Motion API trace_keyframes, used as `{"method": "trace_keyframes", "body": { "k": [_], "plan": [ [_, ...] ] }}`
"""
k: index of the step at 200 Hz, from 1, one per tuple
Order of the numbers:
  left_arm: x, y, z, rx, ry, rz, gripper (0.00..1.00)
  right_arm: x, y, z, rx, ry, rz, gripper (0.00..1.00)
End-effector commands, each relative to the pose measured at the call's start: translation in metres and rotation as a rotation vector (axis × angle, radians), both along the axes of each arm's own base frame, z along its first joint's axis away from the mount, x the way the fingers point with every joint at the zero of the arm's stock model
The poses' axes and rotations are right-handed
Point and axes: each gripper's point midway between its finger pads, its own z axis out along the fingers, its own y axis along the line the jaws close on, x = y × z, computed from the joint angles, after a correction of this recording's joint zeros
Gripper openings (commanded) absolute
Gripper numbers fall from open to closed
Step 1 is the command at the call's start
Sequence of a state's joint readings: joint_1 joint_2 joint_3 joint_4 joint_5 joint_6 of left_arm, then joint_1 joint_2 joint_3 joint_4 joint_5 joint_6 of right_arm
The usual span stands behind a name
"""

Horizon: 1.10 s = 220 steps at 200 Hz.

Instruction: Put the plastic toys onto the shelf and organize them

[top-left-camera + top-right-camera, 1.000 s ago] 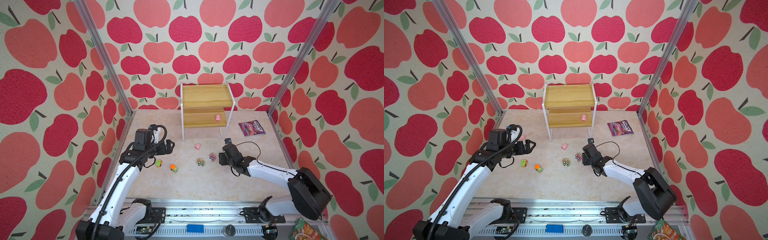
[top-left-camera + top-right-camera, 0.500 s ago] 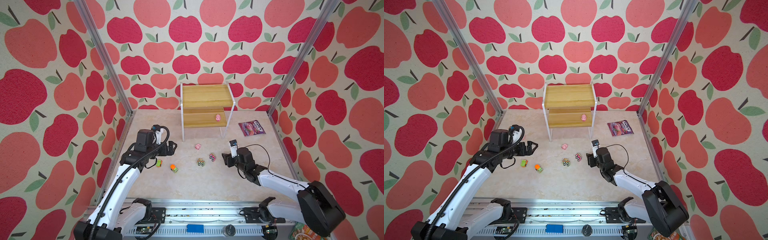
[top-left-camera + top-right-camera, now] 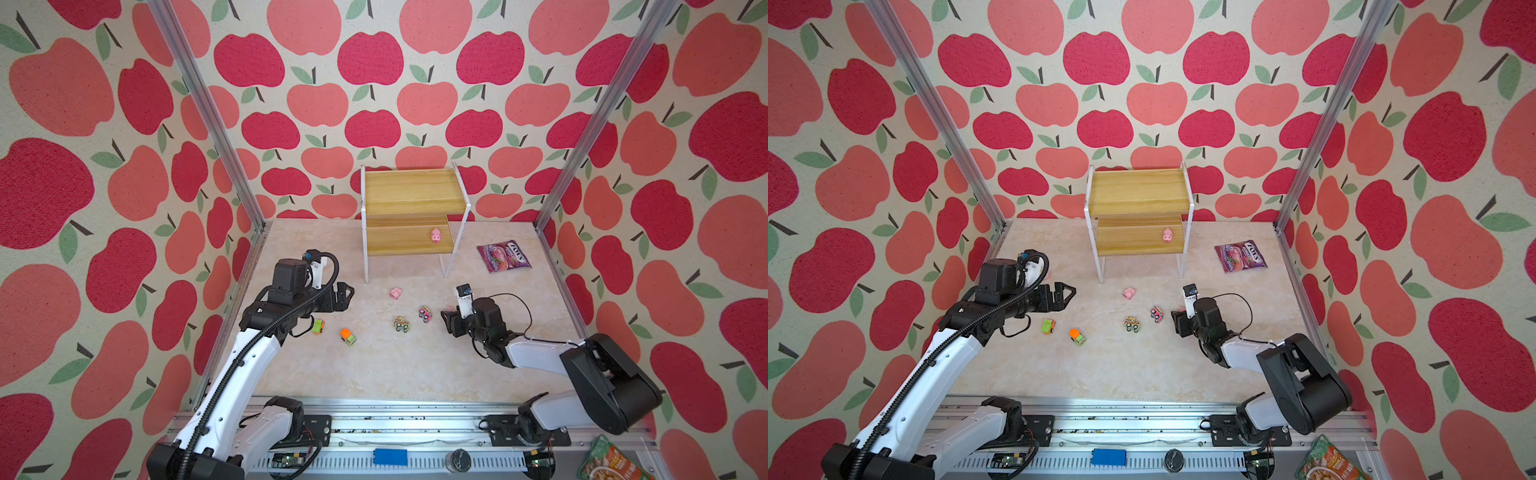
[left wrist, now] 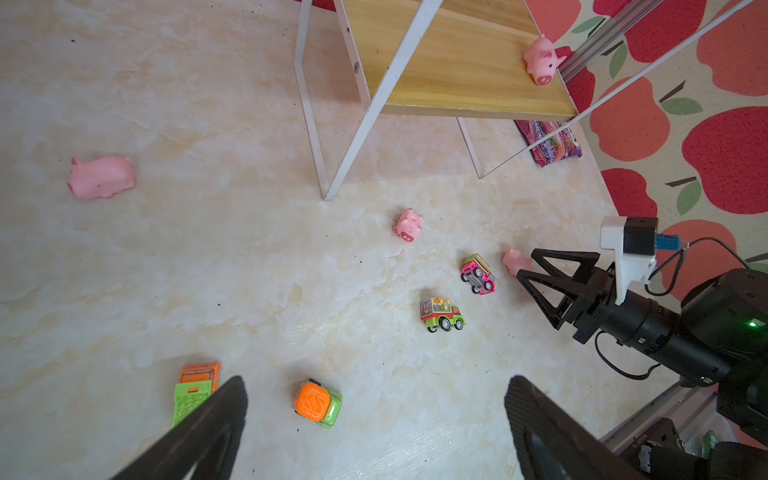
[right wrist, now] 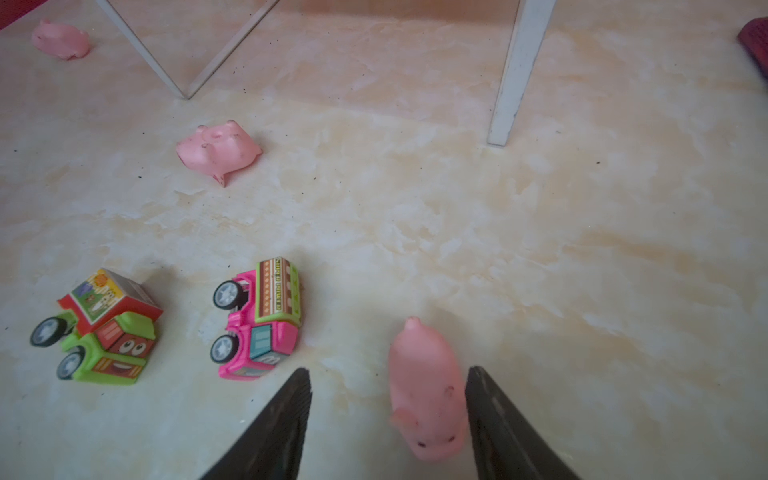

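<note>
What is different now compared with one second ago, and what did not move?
The right gripper shifted slightly rightward from the pink toy car; open, it straddles a small pink plastic pig, not gripping it. The open left gripper edged toward the middle. Other toys, the wooden two-tier shelf and the purple candy bag stayed.

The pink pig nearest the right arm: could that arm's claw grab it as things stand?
Probably yes: the pig lies between the open fingers of the right claw, close to one, with nothing in the way.
</note>
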<state>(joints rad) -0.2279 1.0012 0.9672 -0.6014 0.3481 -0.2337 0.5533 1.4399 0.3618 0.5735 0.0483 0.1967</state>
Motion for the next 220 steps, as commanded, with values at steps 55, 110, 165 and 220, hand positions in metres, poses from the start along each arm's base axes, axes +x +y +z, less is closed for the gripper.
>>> {"method": "trace_keyframes", "body": {
  "k": [55,110,165,220],
  "plan": [
    [-0.005,-0.003,-0.001,0.002,-0.006,-0.027,0.99,0.002,0.008,-0.006,0.059,0.010,-0.023,0.61],
    [-0.005,-0.003,-0.001,0.002,-0.007,-0.029,0.99,-0.011,0.026,0.007,0.073,0.001,0.009,0.59],
    [-0.006,-0.005,0.001,-0.007,-0.009,-0.037,0.99,-0.004,0.006,0.029,0.016,-0.051,-0.072,0.60],
    [-0.007,-0.005,0.002,-0.006,-0.016,-0.038,0.99,-0.003,0.015,0.010,0.014,0.001,0.005,0.60]
  ]
}}
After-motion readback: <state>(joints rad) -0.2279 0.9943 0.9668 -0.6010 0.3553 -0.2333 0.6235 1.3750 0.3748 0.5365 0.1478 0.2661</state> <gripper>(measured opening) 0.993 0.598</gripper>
